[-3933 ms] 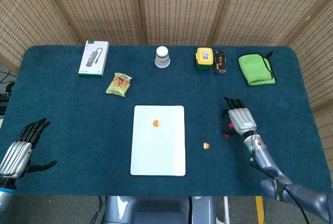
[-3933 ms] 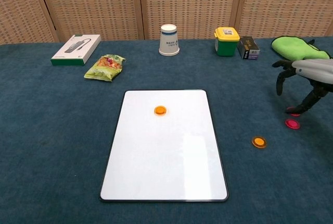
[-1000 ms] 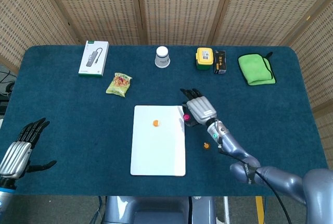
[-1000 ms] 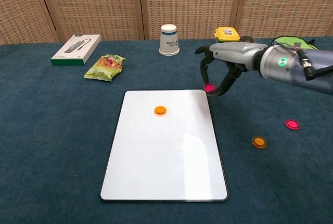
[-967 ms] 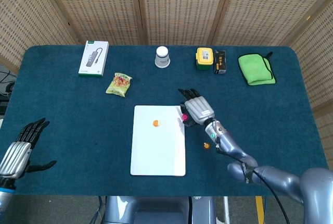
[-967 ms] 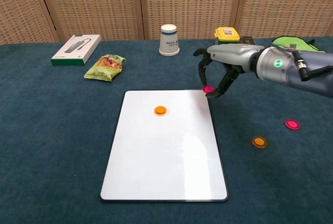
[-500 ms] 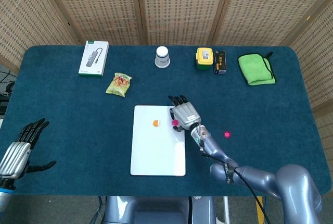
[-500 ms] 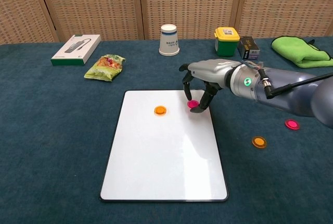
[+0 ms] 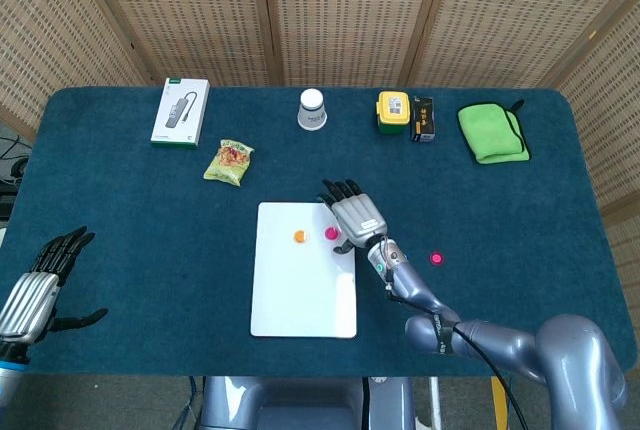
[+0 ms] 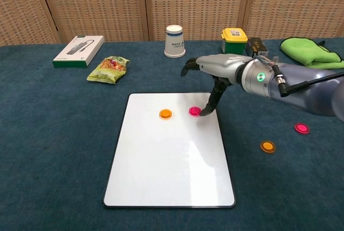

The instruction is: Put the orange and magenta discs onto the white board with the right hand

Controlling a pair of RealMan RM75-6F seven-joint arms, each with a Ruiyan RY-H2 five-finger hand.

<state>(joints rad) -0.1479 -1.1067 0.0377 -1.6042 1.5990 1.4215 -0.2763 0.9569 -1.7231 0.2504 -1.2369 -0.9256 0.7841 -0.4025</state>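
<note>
Chest view | right hand (image 10: 215, 75) fingers spread, empty | magenta disc (image 10: 194, 111) on white board (image 10: 170, 177)

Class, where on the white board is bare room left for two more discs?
The white board is bare across its whole near half, below the orange disc and magenta disc. Its top right is crowded by the right hand.
</note>
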